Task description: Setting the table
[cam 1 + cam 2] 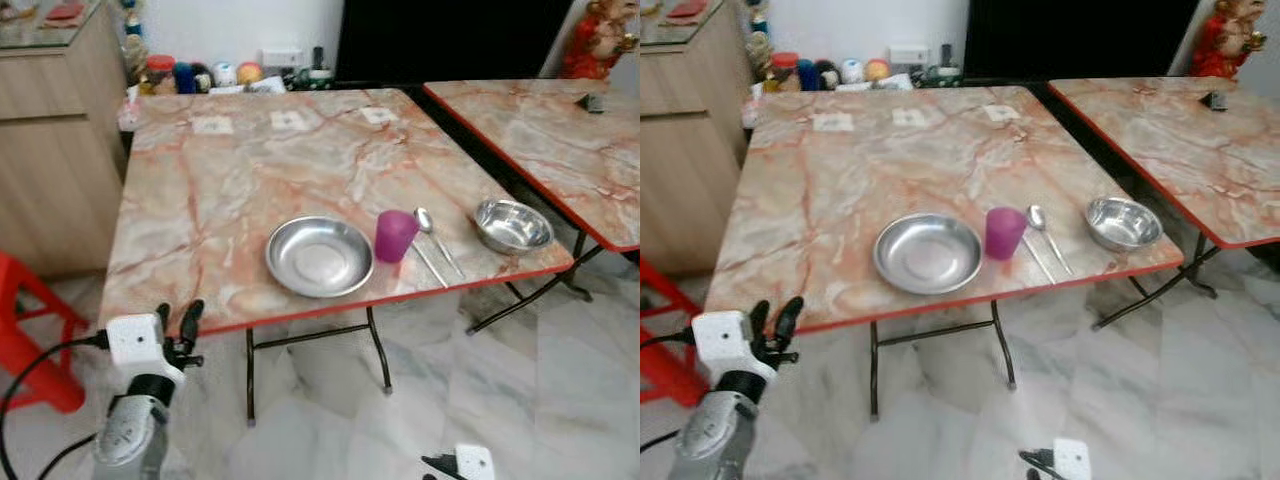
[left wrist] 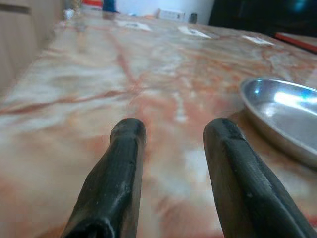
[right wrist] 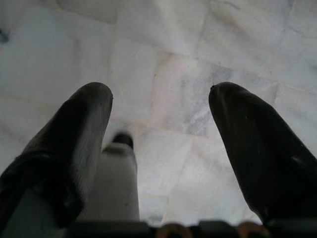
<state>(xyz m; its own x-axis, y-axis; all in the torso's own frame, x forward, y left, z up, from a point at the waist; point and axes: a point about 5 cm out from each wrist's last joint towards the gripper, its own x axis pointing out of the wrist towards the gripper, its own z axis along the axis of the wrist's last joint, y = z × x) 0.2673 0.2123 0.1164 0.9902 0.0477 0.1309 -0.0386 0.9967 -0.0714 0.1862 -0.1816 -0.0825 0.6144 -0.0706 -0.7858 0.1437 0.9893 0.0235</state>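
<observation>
Two marble tables [image 1: 200, 200] fill the head view; near the front edge, centre frame, sit a plate [image 1: 319, 256], pink cup [image 1: 395, 235], spoon [image 1: 427, 226] and bowl [image 1: 513, 225]. Lower left, the left gripper [image 1: 177, 315] rises, fingers spread. Left wrist view: fingers [image 2: 119, 168] apart above the tabletop, plate at right. Right wrist view: the right gripper [image 3: 161, 106] hangs spread over floor tiles [image 3: 163, 54].

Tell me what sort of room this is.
Likely a home dining area: two marble-patterned folding tables, the nearer set with a steel plate, pink cup, spoon and bowl, beside a wooden cabinet on a tiled floor.
</observation>
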